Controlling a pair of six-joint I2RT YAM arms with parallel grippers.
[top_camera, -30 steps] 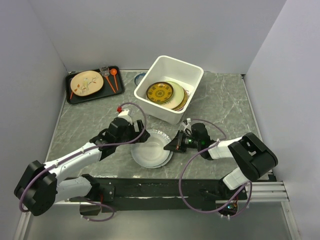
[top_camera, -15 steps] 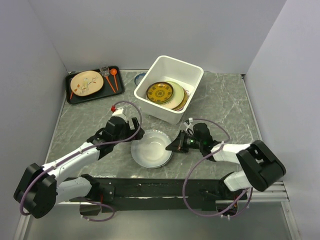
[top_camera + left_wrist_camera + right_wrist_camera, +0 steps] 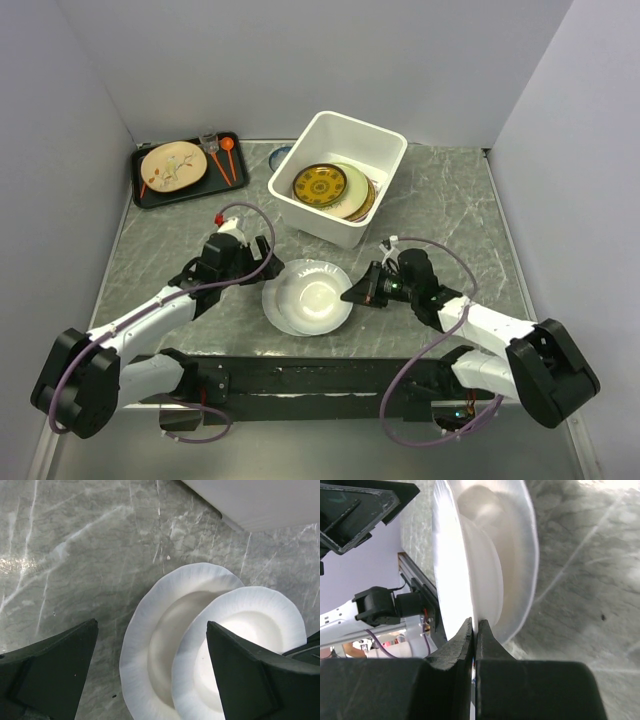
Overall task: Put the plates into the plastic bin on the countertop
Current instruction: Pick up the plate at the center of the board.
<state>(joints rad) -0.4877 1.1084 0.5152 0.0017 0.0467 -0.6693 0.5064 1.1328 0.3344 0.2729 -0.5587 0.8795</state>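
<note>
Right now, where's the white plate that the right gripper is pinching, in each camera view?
Top external: the held white plate lies just below centre, with the right gripper on its right rim.
Left wrist: the held white plate is at lower right, overlapping a second white plate.
Right wrist: the held white plate is at upper centre, nearly edge-on, its rim in the right gripper.
Shared landmark: the veined countertop.

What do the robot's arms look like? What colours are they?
The left arm and right arm have white tube-shaped links with chunky black joints. A thin purple cable loops along each. The left end effector and right end effector have black wedge-shaped fingers. A small red cap sits on the left wrist.
</note>
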